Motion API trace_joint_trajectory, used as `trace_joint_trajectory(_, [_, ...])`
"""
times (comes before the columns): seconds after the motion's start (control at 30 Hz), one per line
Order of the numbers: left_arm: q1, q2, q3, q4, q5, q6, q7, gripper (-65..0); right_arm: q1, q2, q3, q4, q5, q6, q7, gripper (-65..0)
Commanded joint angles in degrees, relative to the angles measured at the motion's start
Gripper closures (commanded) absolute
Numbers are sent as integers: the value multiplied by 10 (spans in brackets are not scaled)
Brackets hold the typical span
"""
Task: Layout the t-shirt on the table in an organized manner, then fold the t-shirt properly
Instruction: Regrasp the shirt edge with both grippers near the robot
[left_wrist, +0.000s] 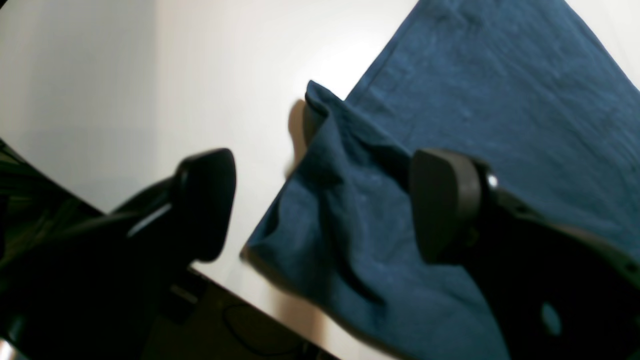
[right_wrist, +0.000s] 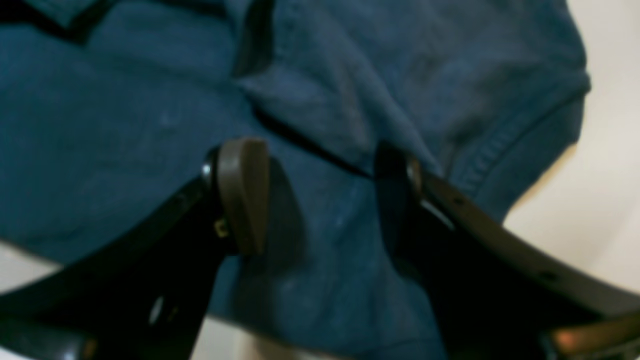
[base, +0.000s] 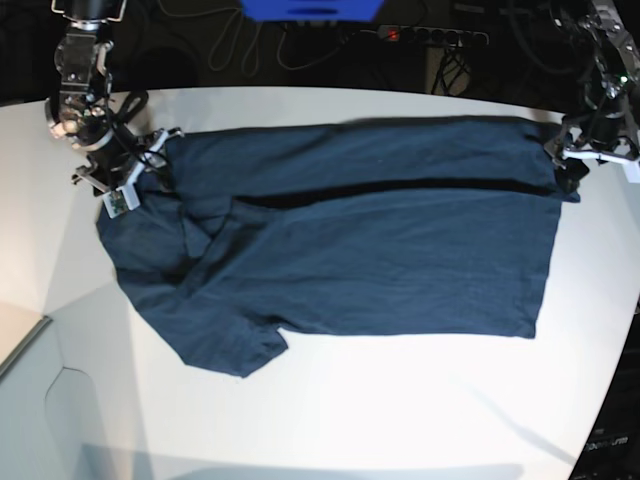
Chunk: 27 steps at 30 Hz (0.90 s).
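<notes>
Base view: navy t-shirt (base: 380, 255) spread sideways across the white table (base: 350, 410), hem toward the view's right, collar and sleeves toward its left. Far long edge folded over toward the middle, leaving a dark shadowed line along the body. One short sleeve (base: 225, 345) sticking out at the near left, wrinkled and bunched around the shoulder.

Left gripper (base: 572, 160) at the far hem corner on the view's right side, close to the table's curved edge. Seen from the left wrist camera: fingers (left_wrist: 205, 200) spread wide, nothing pinched; one over bare white tabletop (left_wrist: 150, 75), the other above blue cloth (left_wrist: 500, 100), with a raised, crumpled corner of fabric (left_wrist: 325, 125) sitting in the gap, free of both pads.

Right gripper (base: 135, 170) at the far left, over the collar-side corner of the shirt. From the right wrist camera: jaws parted well apart, pads (right_wrist: 242, 195) low over rumpled cloth (right_wrist: 125, 125), a crease running between them, stitched sleeve hem (right_wrist: 505, 145) just beyond. Contact with the fabric not discernible through the blur; no cloth visibly clamped.
</notes>
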Motion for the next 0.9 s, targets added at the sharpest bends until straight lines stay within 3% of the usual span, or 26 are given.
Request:
trace_joint_trajectory(0.0, [-1, -7, -2, 10, -3, -2, -13, -524, 10, 1, 2, -3, -9, 0, 13, -340])
trace_joint_trajectory(0.17, [0, -7, -2, 10, -3, -2, -13, -524, 20, -2, 26, -22, -32, 0, 53, -337])
trace_joint_trajectory(0.67, [-2, -7, -2, 10, -3, -2, -13, -524, 36, -1, 26, -19, -33, -1, 55, -335])
trace_joint_trajectory(0.87, [-1, -7, -2, 10, -3, -2, -13, -524, 51, -1, 22, -24, -34, -31, 55, -335])
